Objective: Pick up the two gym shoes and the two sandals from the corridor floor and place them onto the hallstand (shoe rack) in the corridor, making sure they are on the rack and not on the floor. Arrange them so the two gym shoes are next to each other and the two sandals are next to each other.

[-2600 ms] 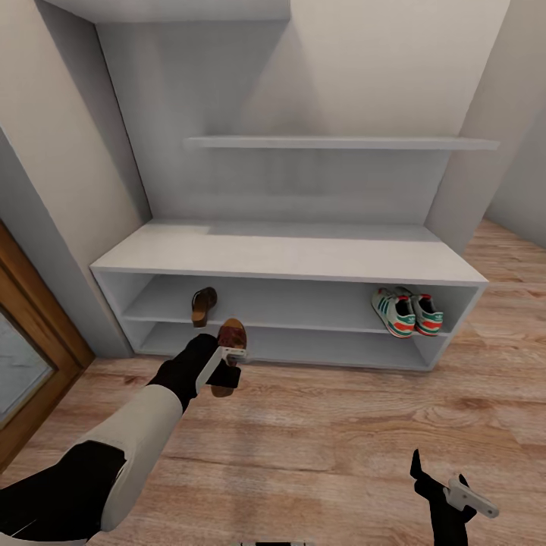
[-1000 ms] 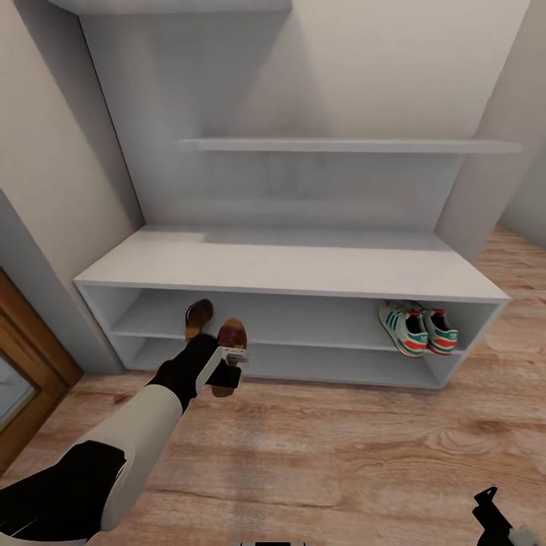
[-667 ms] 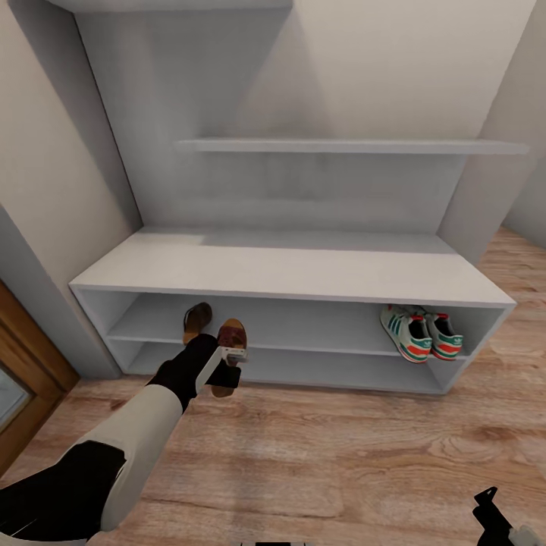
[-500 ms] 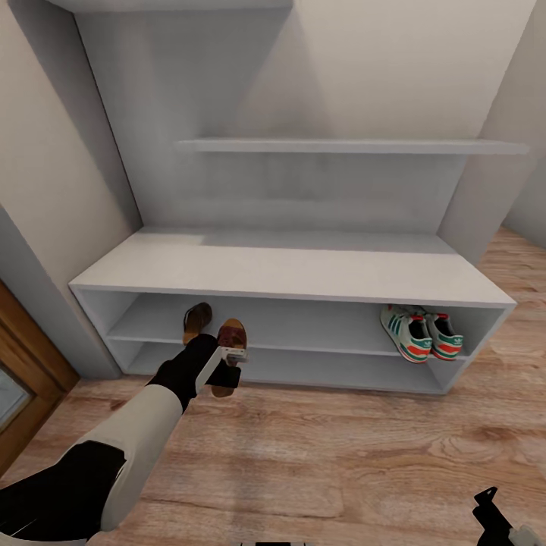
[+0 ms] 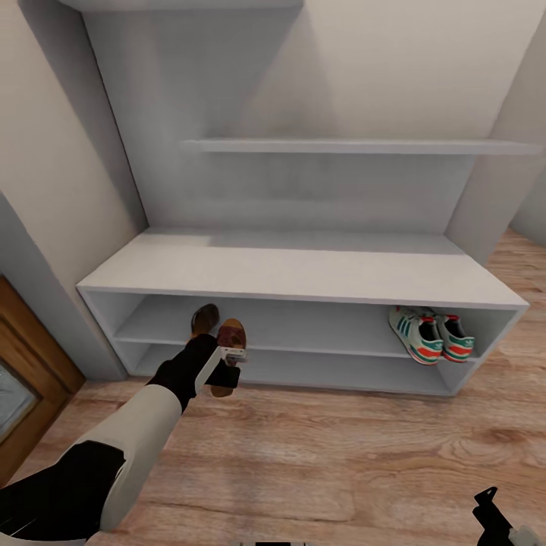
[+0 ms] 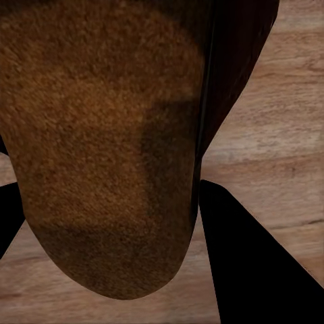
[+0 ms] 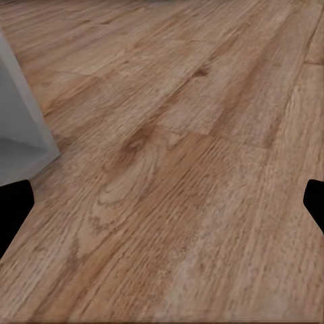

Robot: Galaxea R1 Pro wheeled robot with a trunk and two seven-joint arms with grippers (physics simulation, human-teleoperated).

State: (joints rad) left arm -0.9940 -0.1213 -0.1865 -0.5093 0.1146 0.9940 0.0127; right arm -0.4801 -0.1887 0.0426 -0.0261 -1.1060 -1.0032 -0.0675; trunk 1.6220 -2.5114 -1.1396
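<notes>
Sandal number two (image 5: 227, 356) sits clamped in the left end effector (image 5: 230, 365), so that one's closed on it, hanging just in front of the hallstand (image 5: 303, 274) at about the level of its upper open shelf. Up close in the left wrist view the sandal (image 6: 108, 148) is a rounded, fuzzy, suede-looking brown sole with a black finger (image 6: 256, 263) pressed right against its edge and the wood floor (image 6: 290, 135) behind it. Head view gives the wider layout: the other sandal (image 5: 203, 319) is already lying on the upper shelf near its left end, just behind the held one. Both gym shoes (image 5: 432, 338) are side by side at the far right of the same shelf, white with green stripes and orange-red heels.

Right end effector (image 5: 497, 519) barely pokes in at the lower right corner of the head view. In its wrist view the two dark fingertips (image 7: 13, 212) sit at opposite edges, spread wide with nothing between them but wood-grain planks and a pale grey corner of the unit (image 7: 20, 128).

Plenty of free shelf between the sandals and the sneakers, and the worktop (image 5: 303, 265) above is bare and smooth.
</notes>
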